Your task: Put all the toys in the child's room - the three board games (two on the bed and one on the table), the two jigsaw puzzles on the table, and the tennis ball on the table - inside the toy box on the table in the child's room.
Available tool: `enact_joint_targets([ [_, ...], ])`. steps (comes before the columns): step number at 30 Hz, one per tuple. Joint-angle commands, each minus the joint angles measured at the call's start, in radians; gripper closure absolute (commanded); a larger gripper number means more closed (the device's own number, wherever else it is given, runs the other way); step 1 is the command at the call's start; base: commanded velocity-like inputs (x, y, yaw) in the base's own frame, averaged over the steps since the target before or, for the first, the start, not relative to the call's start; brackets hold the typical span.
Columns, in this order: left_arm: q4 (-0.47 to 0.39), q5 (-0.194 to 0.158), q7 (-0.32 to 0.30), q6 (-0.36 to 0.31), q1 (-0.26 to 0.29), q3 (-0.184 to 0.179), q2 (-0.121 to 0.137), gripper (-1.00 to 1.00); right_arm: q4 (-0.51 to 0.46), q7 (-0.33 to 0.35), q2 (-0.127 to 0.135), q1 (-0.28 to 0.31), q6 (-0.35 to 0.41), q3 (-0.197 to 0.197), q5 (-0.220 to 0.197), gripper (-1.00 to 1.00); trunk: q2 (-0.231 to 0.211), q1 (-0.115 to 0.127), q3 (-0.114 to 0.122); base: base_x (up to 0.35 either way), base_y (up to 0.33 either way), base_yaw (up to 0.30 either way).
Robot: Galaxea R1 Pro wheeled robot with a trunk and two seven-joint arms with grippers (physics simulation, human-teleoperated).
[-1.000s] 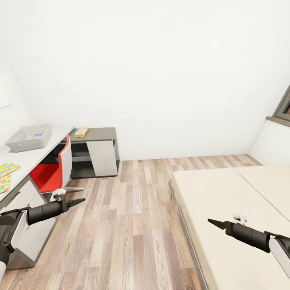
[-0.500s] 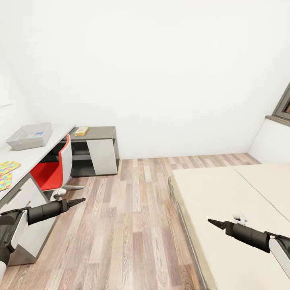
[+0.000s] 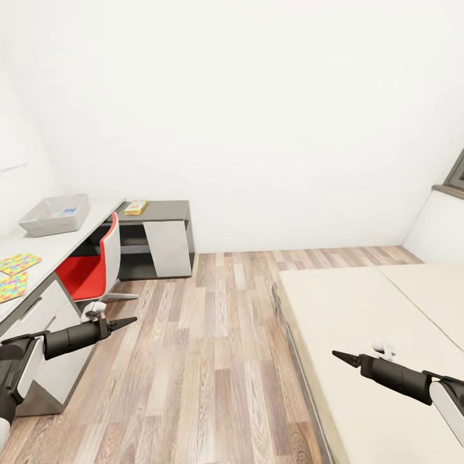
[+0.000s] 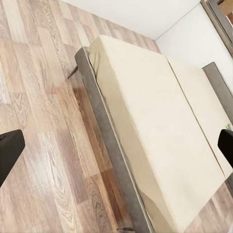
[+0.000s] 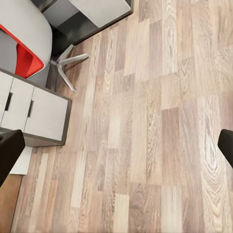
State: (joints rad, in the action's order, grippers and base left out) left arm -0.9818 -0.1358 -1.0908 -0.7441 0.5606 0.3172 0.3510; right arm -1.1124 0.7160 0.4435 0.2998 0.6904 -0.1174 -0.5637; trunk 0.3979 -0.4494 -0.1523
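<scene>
Grey toy box [image 3: 54, 215] and two jigsaw puzzles [image 3: 16, 275] rest on the table [image 3: 58, 248].

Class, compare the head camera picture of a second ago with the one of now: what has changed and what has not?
The whole view has shifted: the camera turned slightly, so the table, toy box and red chair sit further right and higher. No object itself moved. Nothing was grasped or released. The left gripper and right gripper hold the same pose, carrying nothing.

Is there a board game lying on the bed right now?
No, in the head view the visible part of the bed is bare cream mattress, while one board game lies on the table's dark side section.
</scene>
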Motion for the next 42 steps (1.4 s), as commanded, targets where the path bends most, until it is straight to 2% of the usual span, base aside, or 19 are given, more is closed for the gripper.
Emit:
enact_joint_targets([
  [1, 0.0, -0.004, -0.001, -0.007, 0.001, 0.0, 0.0, -1.0, -0.001, 0.001, 0.0, 0.001, 0.006, -0.001, -0.004, -1.0, 0.002, -0.001, -0.002, -0.001, -0.001, 0.006],
  [7, 0.0, -0.004, -0.001, -0.007, 0.001, 0.0, 0.0, -1.0, -0.005, -0.001, -0.002, 0.001, 0.006, 0.002, -0.004, -1.0, 0.002, -0.001, -0.002, -0.001, 0.0, 0.03],
  [17, 0.0, -0.004, -0.001, -0.006, 0.001, 0.0, -0.001, -1.0, -0.007, -0.002, -0.023, 0.001, 0.006, 0.003, -0.003, -1.0, 0.002, -0.001, 0.003, -0.001, 0.0, 0.166],
  [42, 0.0, -0.004, -0.001, -0.006, 0.001, 0.001, -0.003, -1.0, -0.007, -0.002, -0.026, 0.001, 0.008, 0.003, -0.004, -1.0, 0.002, -0.001, 0.004, -0.026, 0.0, 0.012],
])
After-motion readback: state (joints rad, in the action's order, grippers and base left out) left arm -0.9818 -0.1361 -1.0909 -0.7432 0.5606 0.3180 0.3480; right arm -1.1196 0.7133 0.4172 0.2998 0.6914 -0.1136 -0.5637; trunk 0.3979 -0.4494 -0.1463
